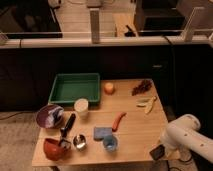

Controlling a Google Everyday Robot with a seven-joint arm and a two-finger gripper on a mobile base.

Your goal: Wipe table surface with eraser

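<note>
The light wooden table surface (141, 131) fills the middle of the camera view. My white arm (186, 140) comes in from the lower right. Its white gripper (158, 152) hangs at the table's front right corner, right at the edge and low over the wood. The eraser is the dark block held between the gripper's fingers.
A green tray (74, 87) stands at the back left, with an orange fruit (108, 88), dark grapes (142, 87) and a banana (146, 103) to its right. White cup (81, 106), purple bowl (49, 116), black-handled tool (67, 125), red pepper (118, 121), blue sponge (101, 132), blue cup (110, 145), metal cup (79, 141) and red bowl (54, 148) crowd the front left.
</note>
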